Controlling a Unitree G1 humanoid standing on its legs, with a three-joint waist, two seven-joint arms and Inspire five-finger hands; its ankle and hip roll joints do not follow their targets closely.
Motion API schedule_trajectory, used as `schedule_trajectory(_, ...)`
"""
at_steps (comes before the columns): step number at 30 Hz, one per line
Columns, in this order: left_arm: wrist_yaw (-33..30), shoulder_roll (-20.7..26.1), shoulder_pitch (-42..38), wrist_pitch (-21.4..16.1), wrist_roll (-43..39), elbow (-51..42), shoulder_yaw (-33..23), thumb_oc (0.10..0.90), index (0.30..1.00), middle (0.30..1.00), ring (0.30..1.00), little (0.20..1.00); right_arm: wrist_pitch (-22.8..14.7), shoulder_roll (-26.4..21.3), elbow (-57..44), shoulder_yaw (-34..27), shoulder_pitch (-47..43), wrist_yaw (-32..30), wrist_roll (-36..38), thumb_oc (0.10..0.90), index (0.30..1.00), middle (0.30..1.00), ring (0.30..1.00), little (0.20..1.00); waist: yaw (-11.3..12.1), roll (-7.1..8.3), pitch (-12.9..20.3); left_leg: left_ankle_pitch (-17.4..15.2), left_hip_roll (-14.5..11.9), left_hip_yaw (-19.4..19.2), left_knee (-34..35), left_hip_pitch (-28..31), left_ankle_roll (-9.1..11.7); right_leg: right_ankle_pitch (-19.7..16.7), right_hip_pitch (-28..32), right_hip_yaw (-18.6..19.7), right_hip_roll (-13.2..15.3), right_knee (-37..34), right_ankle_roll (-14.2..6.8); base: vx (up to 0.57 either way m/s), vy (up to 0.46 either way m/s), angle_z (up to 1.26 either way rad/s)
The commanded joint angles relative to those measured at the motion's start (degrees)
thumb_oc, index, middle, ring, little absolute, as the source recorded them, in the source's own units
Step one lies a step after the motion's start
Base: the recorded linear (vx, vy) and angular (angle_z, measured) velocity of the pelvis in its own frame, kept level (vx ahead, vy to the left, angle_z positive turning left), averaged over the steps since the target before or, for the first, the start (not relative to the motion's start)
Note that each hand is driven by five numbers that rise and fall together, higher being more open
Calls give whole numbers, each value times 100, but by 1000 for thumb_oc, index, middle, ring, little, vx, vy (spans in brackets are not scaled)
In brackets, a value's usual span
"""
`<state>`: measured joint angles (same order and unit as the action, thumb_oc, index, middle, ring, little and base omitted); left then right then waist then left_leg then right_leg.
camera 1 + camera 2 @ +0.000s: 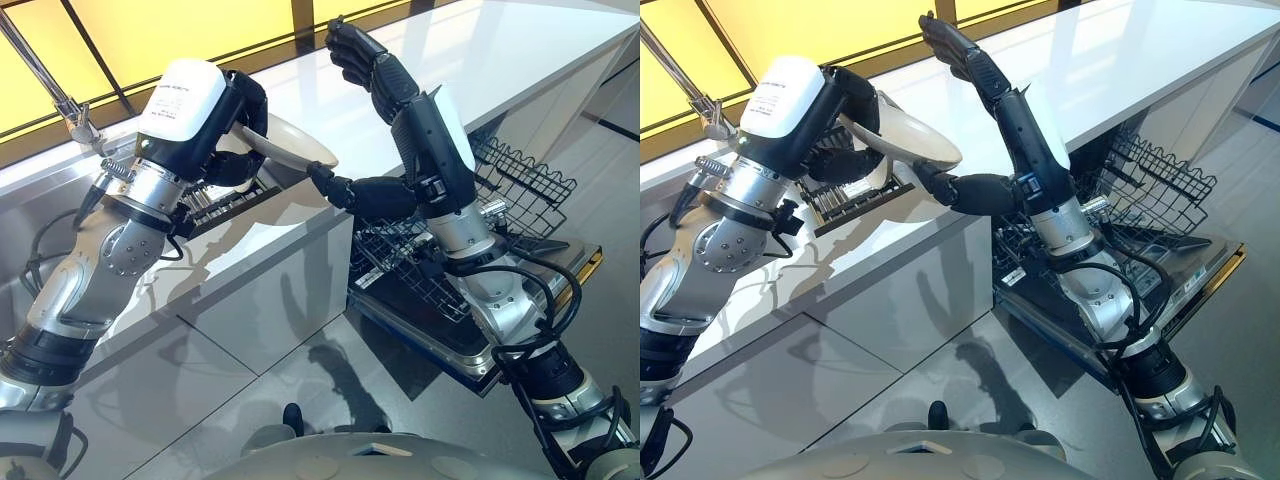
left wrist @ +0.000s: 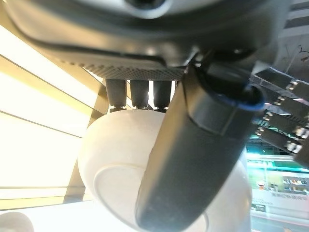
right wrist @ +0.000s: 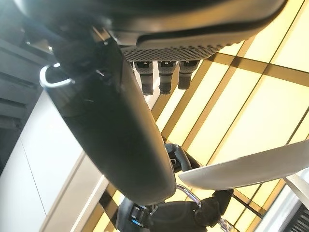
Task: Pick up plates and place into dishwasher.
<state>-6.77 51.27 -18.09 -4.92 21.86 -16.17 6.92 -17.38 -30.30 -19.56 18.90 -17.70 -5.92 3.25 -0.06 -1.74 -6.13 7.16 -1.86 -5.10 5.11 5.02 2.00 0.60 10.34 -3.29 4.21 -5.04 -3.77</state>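
The white surface [image 1: 470,60] runs far and right with plenty of bare room, its near edge dropping to the cabinet fronts. Right of that edge, the dishwasher door [image 1: 470,345] hangs open over the floor, with the wire rack [image 1: 520,185] pulled out above it. On the surface near the left robot hand lies a dark drying tray [image 1: 855,200], and a tap [image 1: 60,95] slants in at the far left.

The left robot hand [image 1: 240,120] is up above the surface's near edge, wrist bent, fingers and thumb clamped on the plate [image 1: 905,135]; the left wrist view shows the thumb [image 2: 193,159] lying across the plate's underside and fingers curling over its rim. The plate sits tilted in the air, its broad face turned up and right, its rim pointing toward the right arm.

The right robot hand [image 1: 360,60] rises high over the surface, fingers loosely curled and holding nothing, thumb [image 1: 345,190] stretched left, its tip just beside the plate's rim.
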Motion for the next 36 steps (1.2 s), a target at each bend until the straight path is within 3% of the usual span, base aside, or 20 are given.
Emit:
schedule_trajectory(1, -522, 233, -675, -42, -276, 361, -417, 100, 300, 300, 300, 200, -266, 120, -310, -184, -240, 2, 183, 800, 900, 900, 900, 900, 69, 50, 537, -894, 567, -97, -32, 238, -343, -174, -456, -243, -252, 119, -139, 0, 0, 0)
schedule_trajectory(6, -265, 83, -604, -272, -671, 183, -427, 100, 300, 300, 300, 200, 557, -44, -105, -50, -189, 418, 164, 800, 900, 900, 900, 900, 57, 82, 546, -879, 562, -46, -40, 229, -352, -156, -462, -158, -260, 145, -122, 0, 0, 0)
schedule_trajectory(10, -220, 75, -695, -317, -806, -33, -372, 100, 300, 300, 300, 200, 922, -122, 117, 95, -175, 561, 190, 800, 900, 900, 900, 900, 58, 104, 551, -862, 554, 7, -25, 229, -345, -132, -457, -151, -265, 182, -112, 0, 0, 0)
schedule_trajectory(21, 601, -247, -896, -410, -2047, -340, -67, 100, 300, 300, 300, 200, 1045, 115, 530, 356, -325, 86, -437, 800, 900, 900, 900, 900, 122, 104, 526, -869, 576, 87, -25, 258, -366, -111, -432, -221, -233, 231, -116, 19, 0, 4)
schedule_trajectory(22, 765, -293, -896, -413, -2329, -441, -39, 100, 300, 300, 300, 200, 1058, 123, 615, 387, -377, -64, -531, 421, 575, 575, 575, 521, 145, 101, 525, -871, 573, 90, -21, 261, -363, -113, -423, -243, -228, 217, -117, 30, 9, 4)
schedule_trajectory(23, 806, -304, -891, -411, -2383, -470, -40, 100, 300, 300, 300, 200, 1064, 127, 633, 391, -389, -87, -519, 421, 575, 575, 575, 521, 150, 101, 526, -871, 572, 90, -21, 260, -362, -113, -421, -248, -226, 214, -117, 29, 11, 4)
schedule_trajectory(24, 910, -335, -875, -412, -2525, -511, -48, 100, 300, 300, 300, 200, 1053, 152, 668, 403, -406, -148, -502, 270, 446, 446, 446, 370, 162, 98, 530, -873, 571, 88, -20, 258, -361, -112, -418, -256, -223, 211, -120, 21, 6, 5)
schedule_trajectory(26, 1152, -408, -851, -333, -2942, -626, -46, 100, 300, 300, 300, 200, 1034, 207, 694, 409, -423, -284, -560, 100, 300, 300, 300, 200, 186, 96, 523, -875, 571, 95, -22, 258, -365, -103, -413, -273, -215, 219, -119, 22, 5, 7)
schedule_trajectory(31, 1721, -592, -851, -10, -3935, -662, 95, 100, 300, 300, 300, 200, 971, 327, 735, 441, -450, -519, -637, 100, 300, 300, 300, 200, 192, 85, 515, -878, 578, 103, -19, 271, -376, -108, -414, -291, -204, 233, -127, 19, 4, 9)
schedule_trajectory(36, 2009, -943, -853, 362, -4290, -642, 418, 100, 300, 300, 300, 200, 911, 396, 832, 498, -532, -693, -634, 100, 300, 300, 300, 200, 155, 76, 492, -888, 598, 111, -24, 289, -405, -102, -419, -238, -213, 256, -122, 4, 1, 1)
